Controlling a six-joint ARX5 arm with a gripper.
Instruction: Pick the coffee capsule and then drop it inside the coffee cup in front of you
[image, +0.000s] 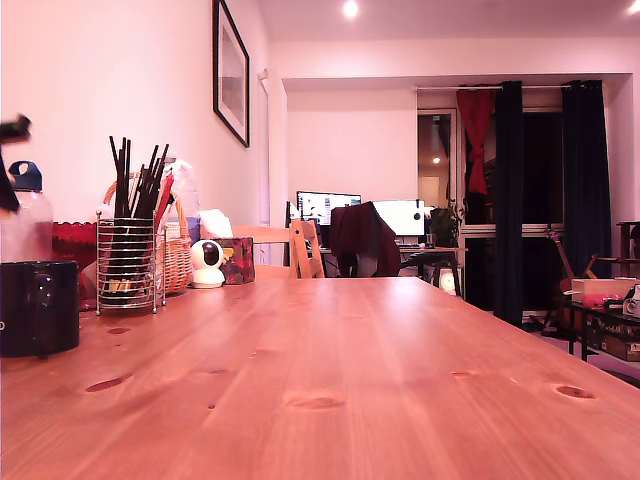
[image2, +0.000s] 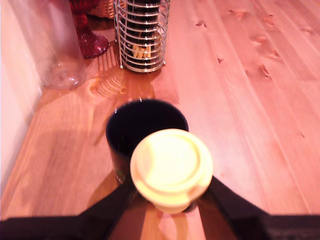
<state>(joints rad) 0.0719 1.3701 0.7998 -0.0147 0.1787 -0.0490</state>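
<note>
While the gripper (image2: 171, 192) pinches the round cream capsule (image2: 171, 167), the glossy black cup (image2: 131, 125) sits beneath.

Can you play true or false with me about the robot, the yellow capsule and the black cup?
1. The gripper holds the coffee capsule. True.
2. The capsule is already inside the coffee cup. False: it hangs above the rim, still gripped.
3. The cup lies tipped over. False: it stands upright on the table.
4. A wire holder stands beyond the cup. True.
5. The clear bottle has a red cap. False: dark blue.
</note>
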